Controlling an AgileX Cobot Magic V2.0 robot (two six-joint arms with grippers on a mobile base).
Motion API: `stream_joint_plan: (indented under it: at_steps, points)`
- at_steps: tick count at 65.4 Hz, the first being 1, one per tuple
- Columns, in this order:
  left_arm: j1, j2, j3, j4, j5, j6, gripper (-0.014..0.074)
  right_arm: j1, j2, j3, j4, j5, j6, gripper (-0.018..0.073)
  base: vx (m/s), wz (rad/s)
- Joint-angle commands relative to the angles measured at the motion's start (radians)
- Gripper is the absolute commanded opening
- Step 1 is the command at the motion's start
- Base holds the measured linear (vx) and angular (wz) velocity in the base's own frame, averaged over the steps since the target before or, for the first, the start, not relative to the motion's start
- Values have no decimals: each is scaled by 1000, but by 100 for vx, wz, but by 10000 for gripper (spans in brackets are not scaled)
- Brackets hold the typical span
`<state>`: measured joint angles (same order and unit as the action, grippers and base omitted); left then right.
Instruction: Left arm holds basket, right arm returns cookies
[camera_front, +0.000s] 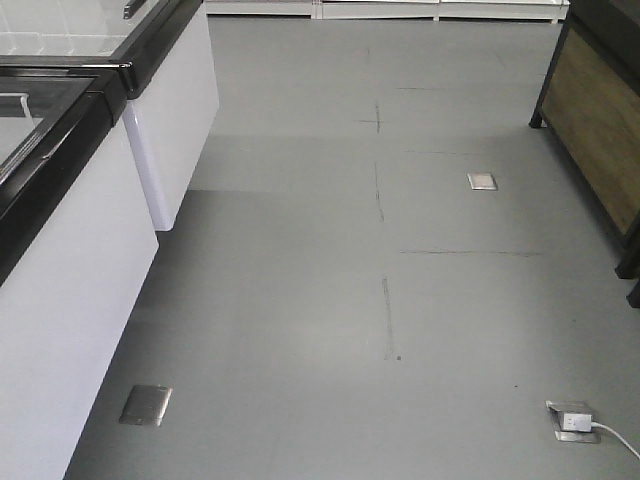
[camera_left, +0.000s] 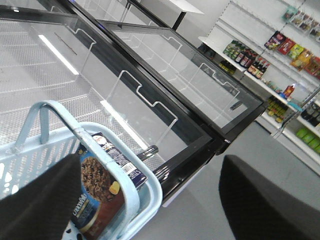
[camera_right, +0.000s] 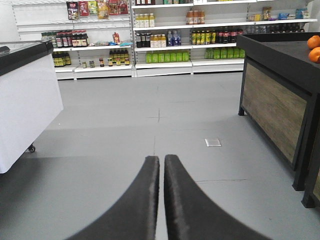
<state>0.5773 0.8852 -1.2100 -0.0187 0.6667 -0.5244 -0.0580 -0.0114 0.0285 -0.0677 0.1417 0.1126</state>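
In the left wrist view the light blue basket (camera_left: 150, 186) fills the lower left corner, its arched handle (camera_left: 44, 107) raised. The cookies (camera_left: 97, 185), a dark navy box picturing a chocolate-chip cookie, stand tilted inside it. My left gripper (camera_left: 150, 160) is open, its two black fingers far apart. The left finger (camera_left: 37, 200) overlaps the basket, and I cannot tell whether it touches it. My right gripper (camera_right: 161, 157) is shut with nothing between its fingers and points over bare grey floor. Neither gripper nor the basket shows in the front view.
Black-framed chest freezers (camera_left: 165, 75) with glass lids run beside the basket, also seen as white cabinets (camera_front: 70, 300) on the left. A dark wooden counter (camera_right: 277, 100) with oranges (camera_right: 314, 48) stands right. Stocked shelves (camera_right: 165, 40) line the far wall. A floor socket with cable (camera_front: 575, 420) lies front right.
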Motion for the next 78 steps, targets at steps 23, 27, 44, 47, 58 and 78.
stream_joint_plan:
  at_steps: [23, 27, 44, 47, 58, 78]
  points:
    - [5, 20, 95, -29, -148, -302, 520, 0, -13, 18, -10, -75, -4, -3, 0, 0]
    - [21, 20, 135, -58, -170, -322, 520, 0, -13, 18, -10, -75, -4, -3, 0, 0]
    - [142, 19, 220, -172, -285, -326, 520, 0, -13, 18, -10, -75, -4, -3, 0, 0]
    - [151, 26, 229, -175, -311, -326, 520, 0, -13, 18, -10, -75, -4, -3, 0, 0]
    - [152, 76, 232, -223, -379, -325, 520, 0, -13, 18, -10, -75, -4, -3, 0, 0]
    - [152, 137, 232, -273, -471, -325, 520, 0, -13, 18, -10, -75, -4, -3, 0, 0]
